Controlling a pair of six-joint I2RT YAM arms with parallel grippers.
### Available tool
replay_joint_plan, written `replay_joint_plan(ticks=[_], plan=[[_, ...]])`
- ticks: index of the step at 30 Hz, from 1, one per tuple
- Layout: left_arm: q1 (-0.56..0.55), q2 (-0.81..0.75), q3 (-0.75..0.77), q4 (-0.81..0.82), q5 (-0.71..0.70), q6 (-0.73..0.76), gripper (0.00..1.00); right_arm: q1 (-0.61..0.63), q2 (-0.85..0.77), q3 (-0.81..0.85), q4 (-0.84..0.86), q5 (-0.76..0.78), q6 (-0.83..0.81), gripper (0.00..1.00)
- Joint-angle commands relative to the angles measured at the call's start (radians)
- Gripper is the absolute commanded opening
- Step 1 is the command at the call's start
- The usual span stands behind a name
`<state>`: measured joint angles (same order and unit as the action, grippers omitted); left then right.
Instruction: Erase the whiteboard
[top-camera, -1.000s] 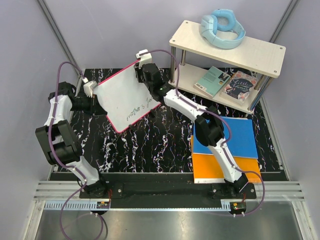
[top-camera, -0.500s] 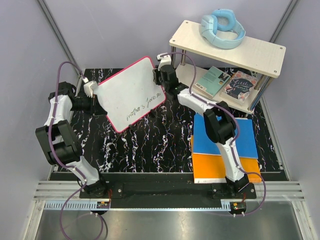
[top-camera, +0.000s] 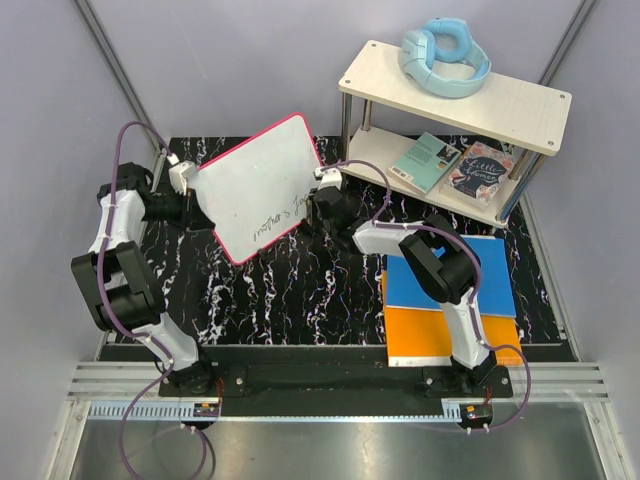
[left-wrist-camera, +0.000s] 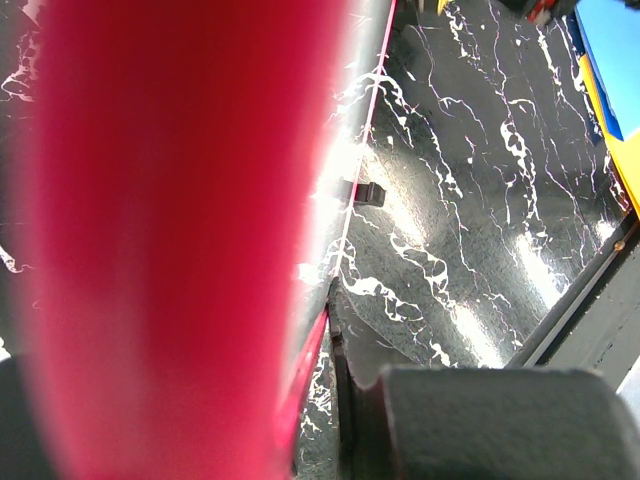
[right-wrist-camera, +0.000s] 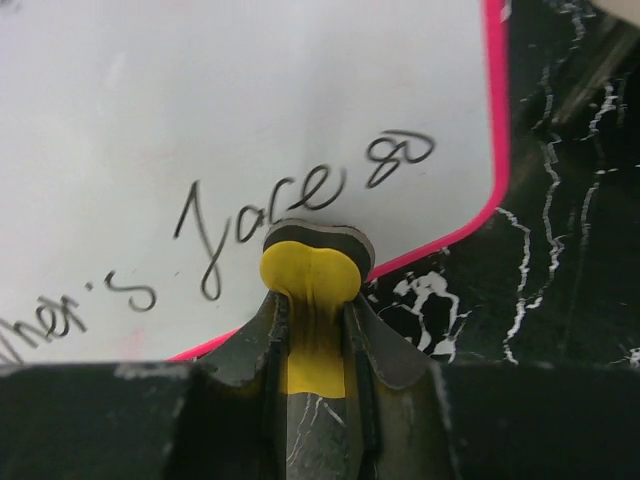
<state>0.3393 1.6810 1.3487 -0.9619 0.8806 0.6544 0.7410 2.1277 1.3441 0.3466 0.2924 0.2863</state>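
Observation:
The whiteboard, white with a pink-red rim, stands tilted above the black marble mat. Black handwriting runs along its lower right part. My left gripper is shut on the board's left edge; in the left wrist view the blurred red rim fills the left side. My right gripper is at the board's lower right edge, shut on a yellow eraser. The eraser's dark felt face touches the board just under the handwriting, close to the rim.
A two-tier shelf stands at the back right with light blue headphones on top and two books on its lower level. A blue flat rectangle and an orange one lie at the right front.
My right gripper has come down from the board's top edge, round its right side, to the lower right edge by the handwriting. The left gripper has kept its hold.

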Motion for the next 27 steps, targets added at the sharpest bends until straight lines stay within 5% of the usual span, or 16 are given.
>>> replay_joint_plan(ticks=[1,9,27], plan=[[-0.023,0.0,-0.019,0.045,-0.278,0.185,0.0,-0.037,-0.071,0.006,0.091,0.131,0.069,0.0],[-0.022,-0.004,-0.034,0.045,-0.285,0.195,0.0,-0.081,-0.134,0.012,0.091,0.133,0.319,0.0],[-0.022,-0.018,-0.036,0.034,-0.298,0.211,0.0,-0.137,0.038,0.095,0.011,0.079,0.781,0.0]])
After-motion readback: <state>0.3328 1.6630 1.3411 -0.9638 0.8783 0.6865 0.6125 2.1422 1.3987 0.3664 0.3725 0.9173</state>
